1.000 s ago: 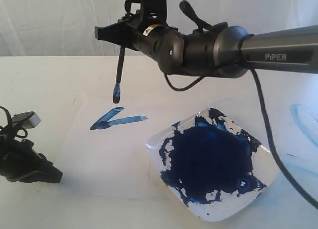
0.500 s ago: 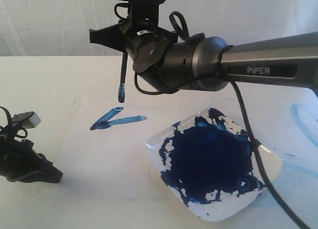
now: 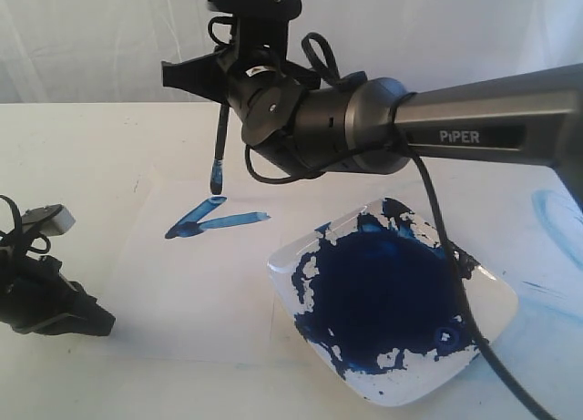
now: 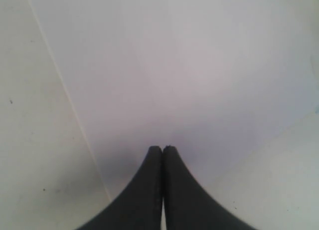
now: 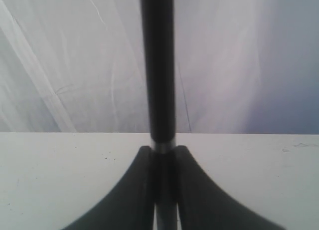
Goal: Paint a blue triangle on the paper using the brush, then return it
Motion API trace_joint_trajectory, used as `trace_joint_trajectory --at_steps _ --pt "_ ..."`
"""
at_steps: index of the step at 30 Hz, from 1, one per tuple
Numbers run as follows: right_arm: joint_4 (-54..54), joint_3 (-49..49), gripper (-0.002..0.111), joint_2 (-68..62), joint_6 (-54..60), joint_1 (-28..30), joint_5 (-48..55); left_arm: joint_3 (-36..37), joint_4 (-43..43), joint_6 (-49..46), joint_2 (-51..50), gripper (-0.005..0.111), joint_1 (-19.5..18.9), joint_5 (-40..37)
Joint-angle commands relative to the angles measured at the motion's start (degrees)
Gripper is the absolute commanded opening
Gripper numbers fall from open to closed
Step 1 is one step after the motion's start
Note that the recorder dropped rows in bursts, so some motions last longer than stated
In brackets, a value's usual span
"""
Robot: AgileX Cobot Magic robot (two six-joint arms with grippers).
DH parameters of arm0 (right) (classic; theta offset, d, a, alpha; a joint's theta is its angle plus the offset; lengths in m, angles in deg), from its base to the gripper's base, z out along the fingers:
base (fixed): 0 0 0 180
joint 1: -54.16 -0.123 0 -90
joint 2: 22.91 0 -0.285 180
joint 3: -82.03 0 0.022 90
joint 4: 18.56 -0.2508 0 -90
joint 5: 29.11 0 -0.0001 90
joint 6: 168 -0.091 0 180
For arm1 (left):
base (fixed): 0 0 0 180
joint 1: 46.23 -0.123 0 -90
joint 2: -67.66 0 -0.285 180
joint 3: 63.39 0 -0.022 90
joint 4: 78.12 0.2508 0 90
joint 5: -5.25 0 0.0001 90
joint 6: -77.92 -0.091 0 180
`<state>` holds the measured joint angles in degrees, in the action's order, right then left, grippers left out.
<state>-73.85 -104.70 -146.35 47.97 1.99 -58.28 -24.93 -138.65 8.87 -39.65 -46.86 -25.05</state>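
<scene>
The paper (image 3: 182, 283) lies flat on the cream table. On it the blue triangle (image 3: 214, 218) shows as two blue strokes that meet at a darker left tip. My right gripper (image 3: 226, 90) reaches across from the right and is shut on the brush (image 3: 220, 142), which hangs upright. The blue bristle tip hovers just above the right end of the upper stroke. In the right wrist view the black handle (image 5: 157, 65) runs straight out between the fingers of the right gripper (image 5: 163, 151). My left gripper (image 3: 55, 302) rests at the paper's left edge, shut and empty (image 4: 162, 149), over the paper (image 4: 199, 65).
A white square plate (image 3: 496, 297) smeared with dark-blue paint sits at the front right, its left corner just reaching the paper's right edge. The right arm's cable (image 3: 465, 283) hangs over it. A pale-blue smear (image 3: 556, 215) marks the table at far right. A white curtain closes the back.
The right arm's wrist has swung left and turned, with the brush still upright in it. The bristle tip sits slightly lower, closer to the upper stroke. The left gripper has not moved.
</scene>
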Motion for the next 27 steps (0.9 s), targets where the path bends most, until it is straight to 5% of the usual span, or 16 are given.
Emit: trace_joint_trajectory --at_steps 1,27 --pt "1.2 0.0 0.000 0.1 -0.5 -0.1 -0.7 -0.1 -1.2 0.0 0.1 0.000 0.4 -1.3" --pt "1.3 0.0 0.000 -1.1 -0.3 -0.1 0.0 -0.1 -1.2 0.0 0.1 0.000 0.4 -1.6"
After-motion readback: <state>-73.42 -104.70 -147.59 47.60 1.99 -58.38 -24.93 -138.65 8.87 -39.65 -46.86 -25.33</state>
